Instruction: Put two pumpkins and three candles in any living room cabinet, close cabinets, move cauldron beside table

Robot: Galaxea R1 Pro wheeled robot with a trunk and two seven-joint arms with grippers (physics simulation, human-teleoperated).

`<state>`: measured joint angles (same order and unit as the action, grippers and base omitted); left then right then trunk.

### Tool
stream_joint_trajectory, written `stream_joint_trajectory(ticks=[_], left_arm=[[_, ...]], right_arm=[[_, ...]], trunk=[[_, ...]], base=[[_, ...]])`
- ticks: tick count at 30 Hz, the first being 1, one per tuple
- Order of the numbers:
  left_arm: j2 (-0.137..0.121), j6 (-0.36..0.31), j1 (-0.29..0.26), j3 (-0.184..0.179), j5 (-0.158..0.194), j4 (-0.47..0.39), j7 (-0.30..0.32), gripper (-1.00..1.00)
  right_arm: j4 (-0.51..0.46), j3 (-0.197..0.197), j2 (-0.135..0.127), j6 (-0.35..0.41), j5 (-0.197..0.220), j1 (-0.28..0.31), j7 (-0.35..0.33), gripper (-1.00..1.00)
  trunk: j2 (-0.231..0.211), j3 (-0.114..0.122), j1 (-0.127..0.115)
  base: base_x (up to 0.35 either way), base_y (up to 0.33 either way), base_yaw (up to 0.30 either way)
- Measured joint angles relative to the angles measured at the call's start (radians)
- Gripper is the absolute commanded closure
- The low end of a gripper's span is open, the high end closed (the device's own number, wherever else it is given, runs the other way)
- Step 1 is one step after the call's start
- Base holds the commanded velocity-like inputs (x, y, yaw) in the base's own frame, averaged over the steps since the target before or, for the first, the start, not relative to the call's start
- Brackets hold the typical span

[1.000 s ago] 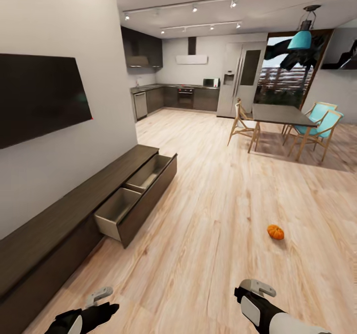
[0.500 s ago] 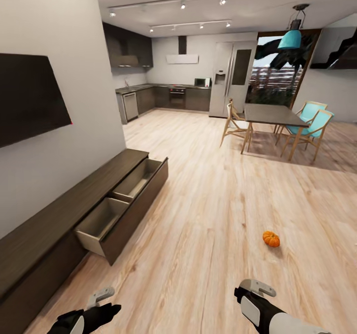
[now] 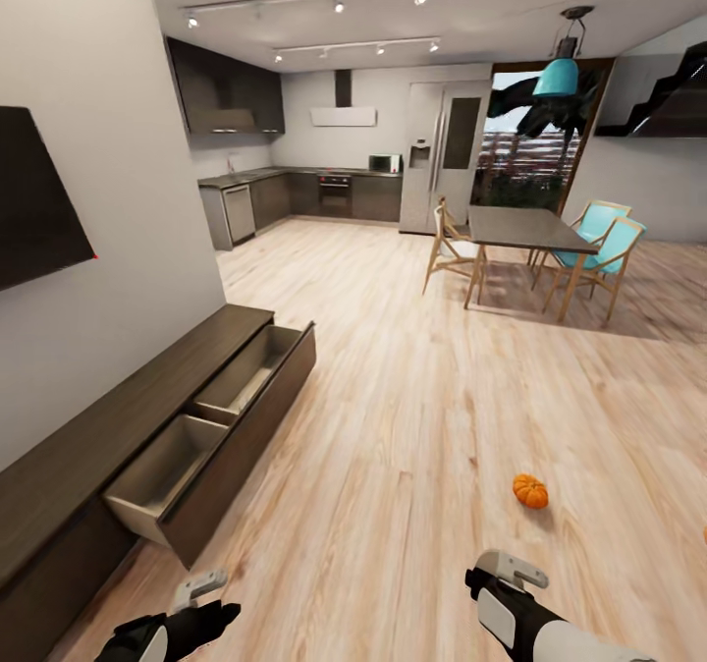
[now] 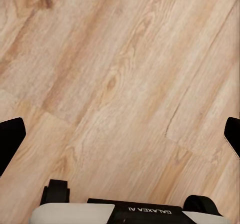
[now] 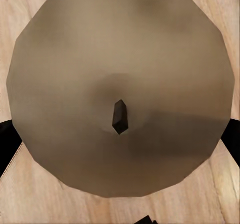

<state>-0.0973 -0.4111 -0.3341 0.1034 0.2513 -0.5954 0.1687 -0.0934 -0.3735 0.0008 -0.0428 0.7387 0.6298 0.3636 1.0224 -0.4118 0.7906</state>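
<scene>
Nearest to us, the left gripper (image 3: 201,586) hangs low over bare wood floor (image 3: 412,416). In the left wrist view its two dark fingertips (image 4: 11,140) sit wide apart with nothing between them: released.

The right gripper (image 3: 506,572) is low on the other side. In the right wrist view a candle (image 5: 120,89), pale top and small dark wick, sits close between the dark fingers (image 5: 231,140) at either edge, so we read it as grasping the candle.

Just beyond the right gripper, a pumpkin (image 3: 530,490) lies on the floor, well apart from the cabinet (image 3: 118,426).

The cabinet runs along the left wall, one long drawer (image 3: 211,421) pulled out, its two beige compartments showing nothing inside.

Farther off stand a dining table (image 3: 520,230) with chairs (image 3: 607,249), then the kitchen (image 3: 295,191) at the back.
</scene>
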Motion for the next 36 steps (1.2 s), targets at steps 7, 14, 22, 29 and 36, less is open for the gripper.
stream_joint_trajectory(ticks=[7, 14, 22, 29, 36], left_arm=[[0.0, 0.0, 0.0, 0.0, 0.0, 0.0, 0.0, -1.0], [0.0, 0.0, 0.0, 0.0, 0.0, 0.0, 0.0, -1.0], [0.0, 0.0, 0.0, 0.0, 0.0, 0.0, 0.0, -1.0], [0.0, 0.019, 0.0, 0.0, 0.0, 0.0, 0.0, -1.0], [0.0, 0.02, 0.0, 0.0, 0.0, 0.0, 0.0, -1.0]], right_arm=[[0.001, 0.0, 0.0, -0.002, 0.0, 0.0, 0.0, 1.0], [0.002, -0.001, 0.001, -0.002, 0.0, 0.0, 0.0, 1.0], [0.002, -0.001, 0.001, -0.002, 0.0, 0.0, 0.0, 1.0], [0.002, -0.001, 0.001, -0.001, 0.0, 0.0, -0.001, 1.0], [0.002, -0.001, 0.001, -0.001, 0.0, 0.0, -0.002, 1.0]], trunk=[[0.0, 0.0, 0.0], [0.0, 0.0, 0.0], [0.0, 0.0, 0.0], [0.0, 0.0, 0.0], [0.0, 0.0, 0.0]], base=[[0.319, -0.073, -0.088], [0.319, -0.073, -0.036], [0.319, -0.073, -0.03], [0.321, -0.052, -0.001], [0.325, -0.003, 0.0]])
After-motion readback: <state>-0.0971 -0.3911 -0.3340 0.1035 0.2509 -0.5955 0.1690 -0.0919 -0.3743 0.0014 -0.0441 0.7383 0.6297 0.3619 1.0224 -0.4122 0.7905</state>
